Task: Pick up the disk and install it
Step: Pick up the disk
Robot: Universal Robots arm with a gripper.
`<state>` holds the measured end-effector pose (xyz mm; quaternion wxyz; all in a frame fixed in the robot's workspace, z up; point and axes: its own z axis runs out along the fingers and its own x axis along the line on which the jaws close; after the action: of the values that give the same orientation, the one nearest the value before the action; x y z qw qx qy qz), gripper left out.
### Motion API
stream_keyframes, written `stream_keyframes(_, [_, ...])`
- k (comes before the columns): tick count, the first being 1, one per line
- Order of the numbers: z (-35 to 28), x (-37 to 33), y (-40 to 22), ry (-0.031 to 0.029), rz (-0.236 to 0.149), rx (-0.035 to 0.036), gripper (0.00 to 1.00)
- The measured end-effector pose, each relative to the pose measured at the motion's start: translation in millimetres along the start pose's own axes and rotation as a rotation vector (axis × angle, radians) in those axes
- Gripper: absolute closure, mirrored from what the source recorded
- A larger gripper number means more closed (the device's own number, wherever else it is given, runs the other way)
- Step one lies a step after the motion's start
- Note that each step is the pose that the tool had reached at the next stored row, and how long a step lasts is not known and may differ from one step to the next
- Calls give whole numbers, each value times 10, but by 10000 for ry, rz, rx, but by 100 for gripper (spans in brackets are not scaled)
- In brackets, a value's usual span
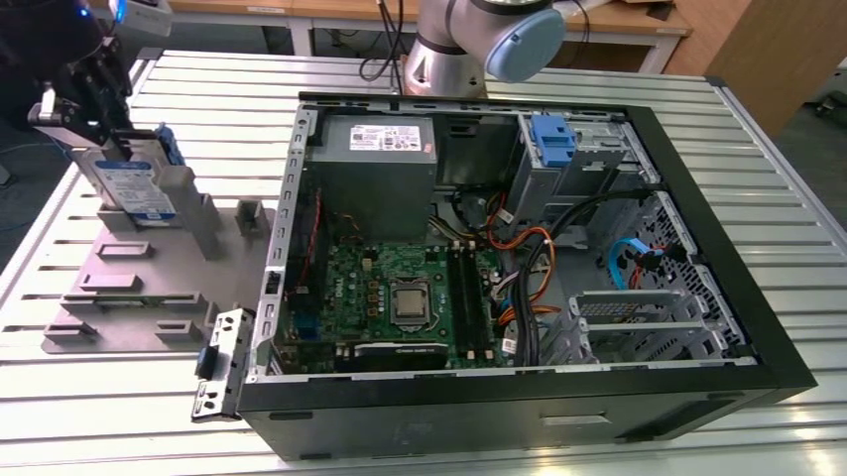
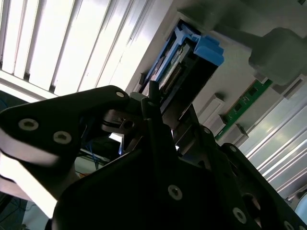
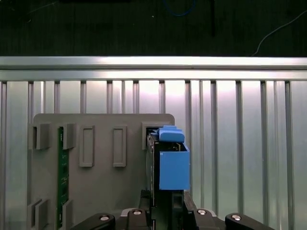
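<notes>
Holding: the gripper had its jaws drawn in against the disk, apparently clamping it.
Disk position: upright on edge in the grey rack, probably so both faces were reachable.
Destination: the open computer case lay beside the rack.

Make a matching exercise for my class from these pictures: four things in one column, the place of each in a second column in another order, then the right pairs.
Things
1. disk
2. power-supply box
3. blue carrier
4. processor socket

Places
A. inside the case, far corner on the exterior view's right
B. standing upright in the grey fixture, outside the case
C. on the green motherboard
D. inside the case, far corner on the exterior view's left

Pairs: 1-B, 2-D, 3-A, 4-C
</notes>
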<state>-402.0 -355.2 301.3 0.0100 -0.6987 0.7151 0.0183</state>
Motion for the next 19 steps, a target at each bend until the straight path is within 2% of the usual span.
stream_keyframes(16, [-1,17,0,0,1,0,65])
stream_keyframes(19, [-29,16,1,-1,1,2,65])
